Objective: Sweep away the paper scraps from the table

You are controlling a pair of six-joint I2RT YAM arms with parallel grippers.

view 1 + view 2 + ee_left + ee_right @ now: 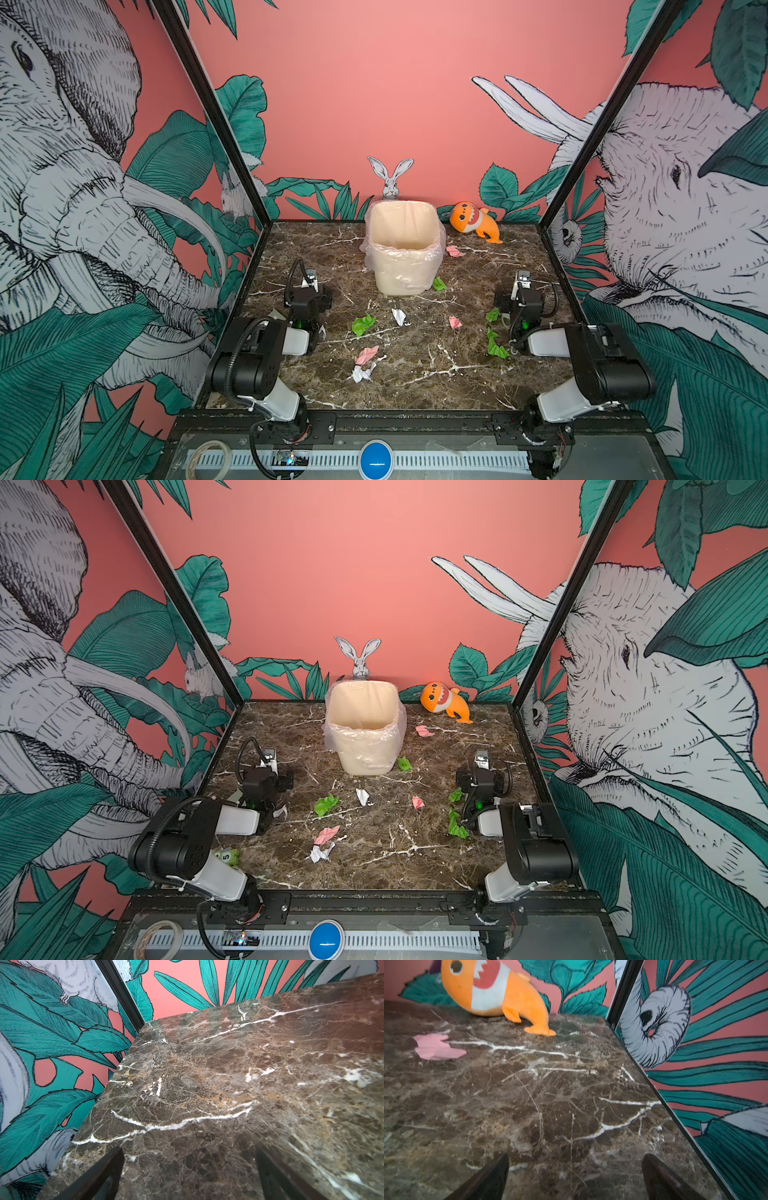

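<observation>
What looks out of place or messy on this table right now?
Crumpled green, pink and white paper scraps lie scattered across the table, in front of and beside the bin. The orange toy shark lies tipped over by the back wall. The bin's plastic liner hangs loose and bunched.

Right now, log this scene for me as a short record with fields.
table: dark marble, littered
bin: cream, plastic-lined, upright at back centre
paper scraps: green, pink, white; scattered in front of and right of bin
shark toy: orange, back right corner
left gripper: open, empty
right gripper: open, empty
</observation>
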